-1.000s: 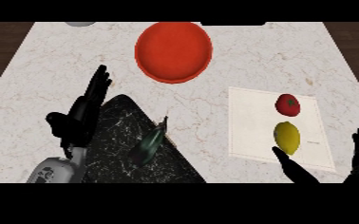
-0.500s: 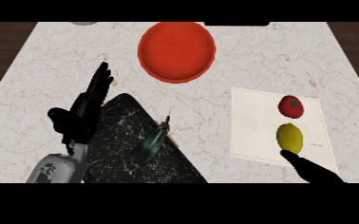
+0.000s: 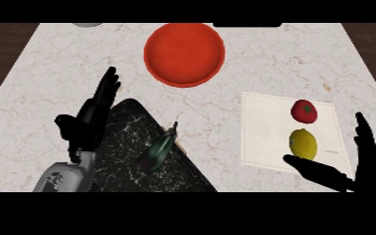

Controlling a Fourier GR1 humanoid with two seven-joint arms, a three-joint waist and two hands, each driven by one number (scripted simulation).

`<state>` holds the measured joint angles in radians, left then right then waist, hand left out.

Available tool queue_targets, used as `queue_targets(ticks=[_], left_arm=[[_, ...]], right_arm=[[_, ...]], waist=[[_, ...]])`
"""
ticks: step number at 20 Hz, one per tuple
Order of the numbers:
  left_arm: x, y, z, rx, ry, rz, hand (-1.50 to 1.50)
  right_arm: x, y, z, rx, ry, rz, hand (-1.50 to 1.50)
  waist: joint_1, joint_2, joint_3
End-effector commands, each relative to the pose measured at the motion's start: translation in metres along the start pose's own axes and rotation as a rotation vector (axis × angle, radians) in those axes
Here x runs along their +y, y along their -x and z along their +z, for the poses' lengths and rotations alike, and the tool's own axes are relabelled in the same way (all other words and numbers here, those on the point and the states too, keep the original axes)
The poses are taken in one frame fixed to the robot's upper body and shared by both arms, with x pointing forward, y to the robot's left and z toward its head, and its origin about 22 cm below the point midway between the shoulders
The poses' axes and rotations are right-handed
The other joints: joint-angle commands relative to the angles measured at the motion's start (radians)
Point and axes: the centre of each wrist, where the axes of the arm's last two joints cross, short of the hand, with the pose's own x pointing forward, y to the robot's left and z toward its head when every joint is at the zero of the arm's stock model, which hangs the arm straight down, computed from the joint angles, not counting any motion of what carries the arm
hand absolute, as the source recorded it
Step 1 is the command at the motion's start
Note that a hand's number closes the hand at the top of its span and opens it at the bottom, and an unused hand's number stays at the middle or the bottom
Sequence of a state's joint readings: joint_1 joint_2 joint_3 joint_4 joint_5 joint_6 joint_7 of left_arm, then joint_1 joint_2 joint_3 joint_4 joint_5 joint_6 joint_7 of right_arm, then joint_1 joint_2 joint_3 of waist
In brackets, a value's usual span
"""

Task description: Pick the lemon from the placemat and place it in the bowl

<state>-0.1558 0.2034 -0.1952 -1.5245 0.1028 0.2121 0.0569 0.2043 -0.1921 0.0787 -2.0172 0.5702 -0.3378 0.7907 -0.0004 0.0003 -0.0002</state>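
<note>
Head view: the right robot hand (image 3: 327,174) is spread wide just below the lemon (image 3: 303,144), which lies on the placemat (image 3: 264,129) near a tomato (image 3: 304,110). A glancing finger could roll the lemon or snag the tomato. Open surface (image 3: 66,64) leads up-left to the bowl (image 3: 183,55). The left robot hand (image 3: 92,117) rests open.

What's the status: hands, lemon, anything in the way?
Right hand open, close to lemon on placemat. Left hand open, resting at left. Tomato close by lemon.
</note>
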Motion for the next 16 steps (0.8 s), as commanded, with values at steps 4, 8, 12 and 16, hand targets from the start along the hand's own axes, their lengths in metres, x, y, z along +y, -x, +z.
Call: queue_targets(ticks=[4,8,12,16], left_arm=[[-0.014,0.017,0.013,0.01,-0.007,-0.01,0.0],[0.004,-0.007,0.012,0.004,0.003,0.0,0.0],[0.013,0.005,0.003,0.022,-0.006,-0.011,0.0],[0.012,0.006,-0.007,0.001,0.001,-0.008,0.0]], right_arm=[[-0.008,0.032,0.017,-0.003,-0.03,-0.03,-1.5],[0.003,0.017,0.024,-0.054,-0.03,-0.131,-1.5],[0.002,0.027,0.014,-0.096,-0.021,-0.185,-1.5],[0.015,0.032,0.025,-0.081,-0.041,-0.206,-1.5]], waist=[[-0.006,-0.002,0.0],[-0.002,-0.002,0.0],[-0.004,-0.001,0.0],[-0.005,-0.001,0.0]])
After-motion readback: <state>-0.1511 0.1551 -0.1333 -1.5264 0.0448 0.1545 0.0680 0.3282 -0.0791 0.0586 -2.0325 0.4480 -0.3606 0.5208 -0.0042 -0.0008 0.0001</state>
